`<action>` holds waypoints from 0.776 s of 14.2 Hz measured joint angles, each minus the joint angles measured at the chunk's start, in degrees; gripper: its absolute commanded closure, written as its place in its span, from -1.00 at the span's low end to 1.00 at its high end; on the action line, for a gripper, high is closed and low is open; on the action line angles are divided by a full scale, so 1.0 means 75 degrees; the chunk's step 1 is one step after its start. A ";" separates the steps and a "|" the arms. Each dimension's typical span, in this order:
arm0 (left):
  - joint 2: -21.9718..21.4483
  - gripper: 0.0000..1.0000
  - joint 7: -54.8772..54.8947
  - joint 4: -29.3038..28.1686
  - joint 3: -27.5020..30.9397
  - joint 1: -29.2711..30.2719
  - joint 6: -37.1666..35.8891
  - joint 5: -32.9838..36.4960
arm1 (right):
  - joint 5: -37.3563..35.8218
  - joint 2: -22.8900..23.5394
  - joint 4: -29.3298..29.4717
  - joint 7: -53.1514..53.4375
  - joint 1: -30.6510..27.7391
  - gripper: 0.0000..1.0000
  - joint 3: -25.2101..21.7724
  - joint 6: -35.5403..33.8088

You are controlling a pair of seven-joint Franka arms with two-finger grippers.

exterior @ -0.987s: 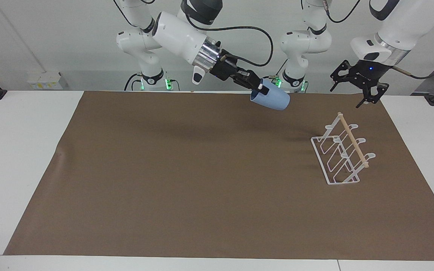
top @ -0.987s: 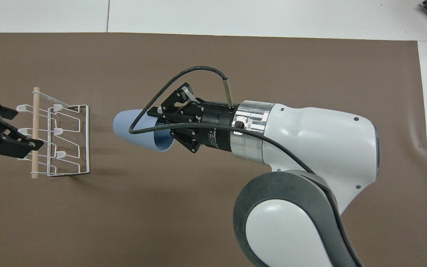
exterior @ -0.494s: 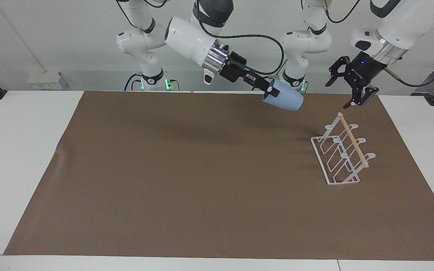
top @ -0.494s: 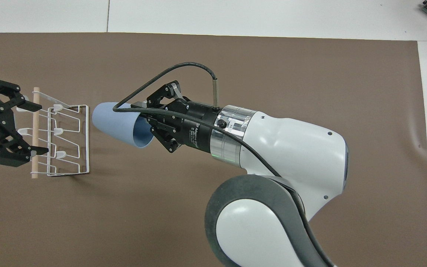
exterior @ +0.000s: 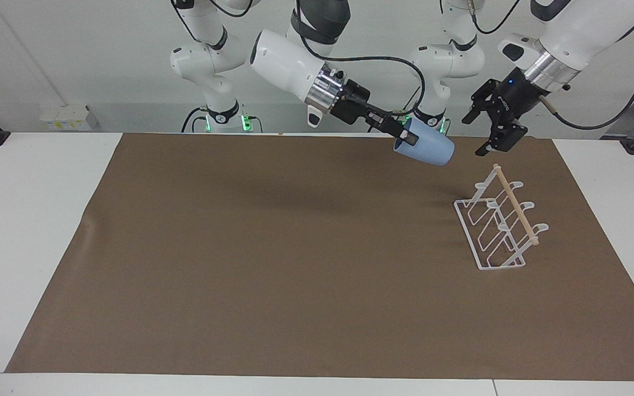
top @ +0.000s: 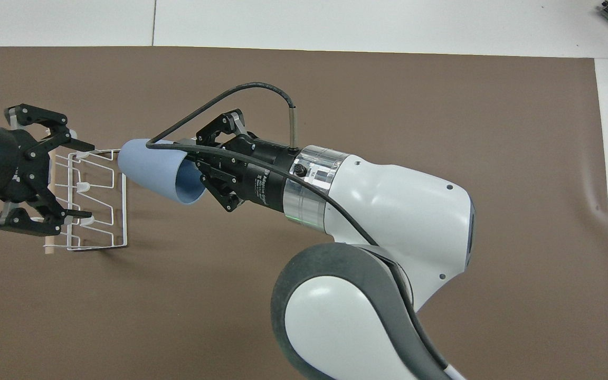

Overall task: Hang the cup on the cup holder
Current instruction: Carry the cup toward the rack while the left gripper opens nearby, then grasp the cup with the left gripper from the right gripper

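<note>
Light-blue plastic is what the right pincer point(exterior: 405, 135) has closed on: the cup point(exterior: 427, 147), pinched at its rim with one finger inside the mouth and one outside. It is carried on its side in the air, base pointing toward the left arm's end of the worktop point(exterior: 36, 220), over the brown mat point(exterior: 273, 253) and just short of the rack point(exterior: 496, 225).

Judging by its look, the cup should be light and fairly stiff, with a smooth wall that could slip or twist in a one-sided rim pinch; thin plastic may also flex if squeezed hard. The rim seems an awkward place to hold it, since that leaves the hand in the way of the cup going over a prong, mouth first.

Further out, the rack of white wire stands on the mat toward the left arm's end, its slanted prongs bare and a wooden rod point(exterior: 515, 203) along the top. It looks light enough to skid if nudged.

Over its robot-side end hovers the left pincer point(exterior: 492, 125), fingers spread and empty.
</note>
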 measured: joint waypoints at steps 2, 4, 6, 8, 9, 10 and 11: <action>-0.0002 -1.00 0.0000 0.0025 -0.0130 -0.0155 0.0174 -0.0091 | 0.0000 0.0020 0.0012 0.0012 0.0007 1.00 -0.0001 0.0004; -0.0003 -1.00 0.0014 0.0056 -0.0179 -0.0192 0.0281 -0.0237 | 0.0000 0.0035 0.0016 0.0029 0.0007 1.00 -0.0010 0.0004; -0.0002 -1.00 0.0030 0.0059 -0.0215 -0.0211 0.0506 -0.0278 | 0.0000 0.0042 0.0021 0.0045 0.0007 1.00 -0.0012 0.0004; 0.0004 -1.00 0.0055 0.0058 -0.0257 -0.0274 0.0870 -0.0291 | 0.0000 0.0043 0.0025 0.0047 0.0007 1.00 -0.0013 0.0004; 0.0007 -1.00 0.0056 0.0051 -0.0274 -0.0361 0.1048 -0.0292 | 0.0000 0.0043 0.0027 0.0047 0.0007 1.00 -0.0013 0.0004; 0.0010 -1.00 0.0056 0.0032 -0.0278 -0.0482 0.1256 -0.0293 | 0.0000 0.0044 0.0029 0.0047 0.0007 1.00 -0.0013 0.0004; 0.0012 -1.00 0.0053 -0.0002 -0.0281 -0.0603 0.1415 -0.0293 | 0.0000 0.0044 0.0031 0.0047 0.0007 1.00 -0.0013 0.0004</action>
